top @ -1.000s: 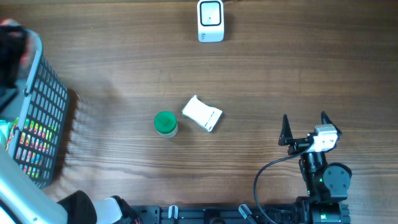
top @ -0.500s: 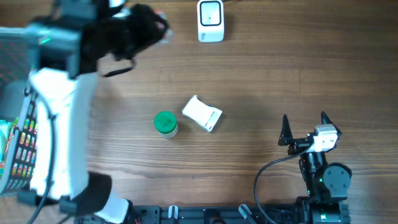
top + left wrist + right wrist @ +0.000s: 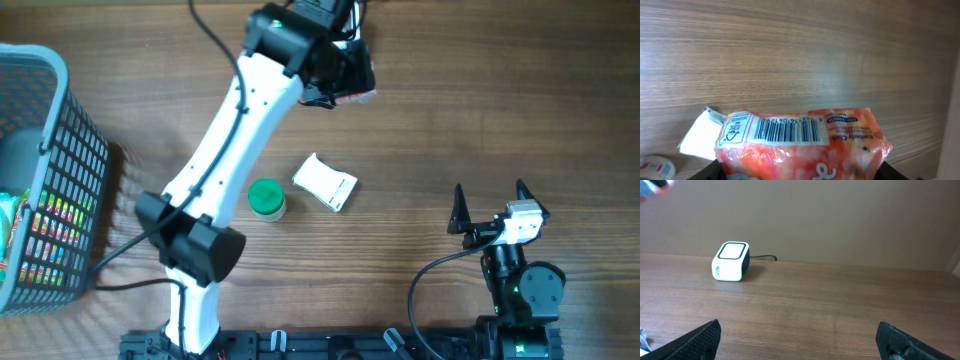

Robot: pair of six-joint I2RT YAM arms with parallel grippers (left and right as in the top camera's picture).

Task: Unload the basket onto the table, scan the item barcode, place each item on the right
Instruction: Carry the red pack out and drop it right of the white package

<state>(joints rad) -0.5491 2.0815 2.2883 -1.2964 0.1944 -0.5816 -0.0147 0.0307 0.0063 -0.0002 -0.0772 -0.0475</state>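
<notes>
**Packet at scanner, barcode exposed**

Left jaws are clamping an orange-red packet (image 3: 800,150) and holding it off the bench (image 3: 480,110), in front of the white scanner (image 3: 731,261). Its barcode label (image 3: 786,130) is facing the wrist camera. Right jaws are standing wide apart, gripping nothing, well apart from the scanner.

Overhead: straight down, whole table (image 3: 520,110). Left wrist: close, down, shares white packet (image 3: 325,184). Right wrist: low, across.

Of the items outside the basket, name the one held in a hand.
The orange packet, gripped by the left hand; the green-lidded jar and white pouch sit on the table.
</notes>
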